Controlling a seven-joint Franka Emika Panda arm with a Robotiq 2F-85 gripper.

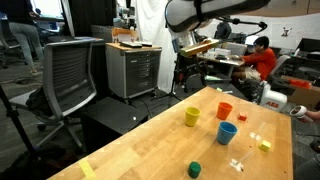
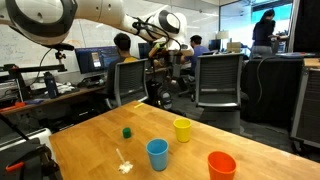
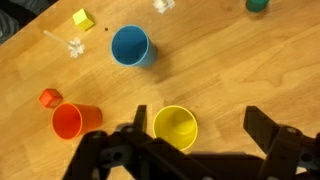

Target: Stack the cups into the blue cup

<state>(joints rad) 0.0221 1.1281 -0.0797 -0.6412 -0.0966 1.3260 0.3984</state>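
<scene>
Three cups stand upright and apart on the wooden table. In the wrist view the blue cup [image 3: 131, 46] is at the upper middle, the yellow cup [image 3: 176, 127] at the lower middle and the orange-red cup [image 3: 72, 121] at the lower left. They also show in both exterior views: blue [image 1: 228, 132] [image 2: 157, 153], yellow [image 1: 192, 116] [image 2: 182, 129], orange-red [image 1: 224, 110] [image 2: 221, 165]. My gripper [image 3: 200, 135] is open and empty, high above the table. The yellow cup lies below it, near one finger.
A short dark green block [image 3: 258, 4] [image 1: 195, 169] [image 2: 127, 131], a small yellow block [image 3: 83, 18] [image 1: 264, 145], a small orange block [image 3: 49, 97] and white bits [image 3: 75, 45] lie on the table [image 1: 150, 140]. Chairs, a cabinet and people are beyond it.
</scene>
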